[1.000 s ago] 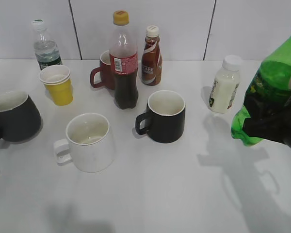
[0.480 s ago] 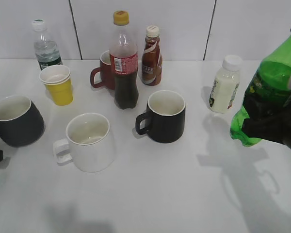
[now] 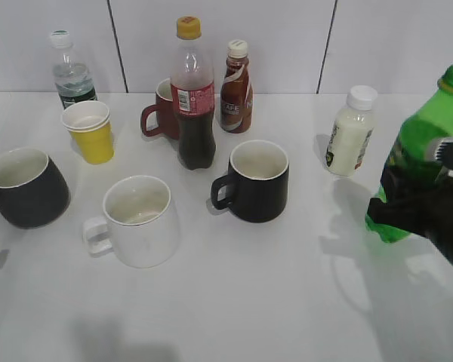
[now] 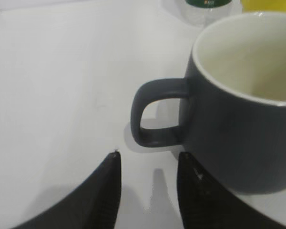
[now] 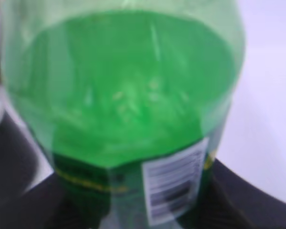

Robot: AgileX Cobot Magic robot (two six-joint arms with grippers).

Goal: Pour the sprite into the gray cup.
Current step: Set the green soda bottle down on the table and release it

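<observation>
The sprite (image 3: pixel 421 143) is a green bottle at the far right, tilted a little, its base close to the table. My right gripper (image 3: pixel 409 207) is shut round its lower label. In the right wrist view the sprite (image 5: pixel 124 86) fills the frame between the right gripper's dark fingers (image 5: pixel 133 210). The gray cup (image 3: pixel 26 187) stands upright at the far left and looks empty. In the left wrist view the gray cup (image 4: pixel 238 133) is close, its handle towards my left gripper (image 4: pixel 150 164), which is open and empty just short of the handle.
A white mug (image 3: pixel 136 220) and a black mug (image 3: pixel 257 179) stand mid-table between the gray cup and the sprite. Behind them are a cola bottle (image 3: pixel 192 94), a brown bottle (image 3: pixel 235 87), a red mug (image 3: pixel 160 113), a yellow cup (image 3: pixel 90 132), a water bottle (image 3: pixel 69 72) and a white bottle (image 3: pixel 349 132).
The gray cup has shifted right and farther into view, and my left gripper has drawn back off it to the left. The sprite has come down and stands more upright.
</observation>
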